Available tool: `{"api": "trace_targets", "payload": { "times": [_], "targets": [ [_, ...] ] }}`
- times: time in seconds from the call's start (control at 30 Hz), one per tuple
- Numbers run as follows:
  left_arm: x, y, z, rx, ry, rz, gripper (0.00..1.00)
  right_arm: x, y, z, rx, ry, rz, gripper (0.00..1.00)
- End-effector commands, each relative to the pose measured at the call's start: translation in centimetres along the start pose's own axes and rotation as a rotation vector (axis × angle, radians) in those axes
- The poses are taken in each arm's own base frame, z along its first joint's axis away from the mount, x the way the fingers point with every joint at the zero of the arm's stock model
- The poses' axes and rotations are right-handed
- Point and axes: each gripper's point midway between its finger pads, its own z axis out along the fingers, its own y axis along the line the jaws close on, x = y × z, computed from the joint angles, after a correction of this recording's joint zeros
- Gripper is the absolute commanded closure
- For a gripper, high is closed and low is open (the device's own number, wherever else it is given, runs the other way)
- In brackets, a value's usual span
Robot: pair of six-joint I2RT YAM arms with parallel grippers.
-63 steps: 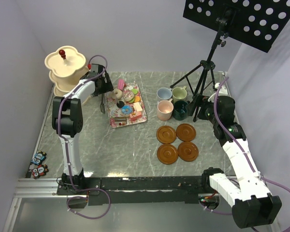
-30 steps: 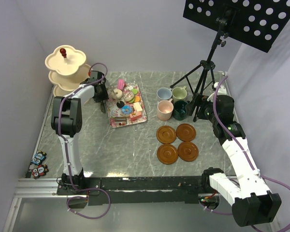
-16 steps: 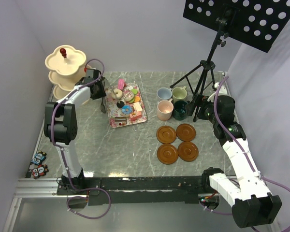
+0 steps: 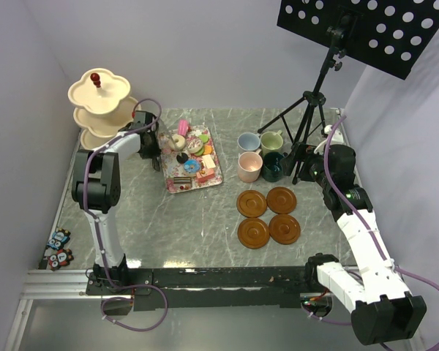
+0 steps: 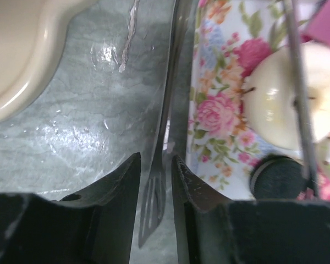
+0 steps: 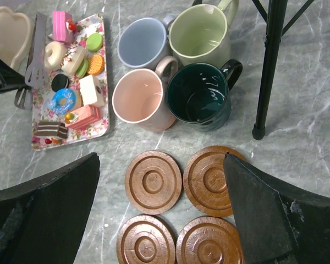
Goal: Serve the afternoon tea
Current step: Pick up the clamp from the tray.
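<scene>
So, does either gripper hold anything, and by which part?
Nothing yet. The left gripper straddles the tongs' flat end, unclamped; the right gripper is open, empty.

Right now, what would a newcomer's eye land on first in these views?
The floral tray of bright toy cakes at centre-left, with the left hand low beside it, fingers either side of the metal tongs. To the right, four mugs cluster behind four brown saucers; the cream tiered stand fills the far left corner.

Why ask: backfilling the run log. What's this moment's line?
left gripper open astride tongs | right gripper open, empty | cakes on tray | saucers bare
</scene>
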Motion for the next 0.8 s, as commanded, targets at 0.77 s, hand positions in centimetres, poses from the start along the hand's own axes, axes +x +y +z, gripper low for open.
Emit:
{"api": "trace_targets", "payload": {
  "times": [0.77],
  "targets": [
    [-7.3, -1.7, -6.8, 0.092, -0.289, 0.114, 0.99, -2.6, 1.1, -0.6, -0.023, -0.063, -0.002, 0.00]
  ]
}}
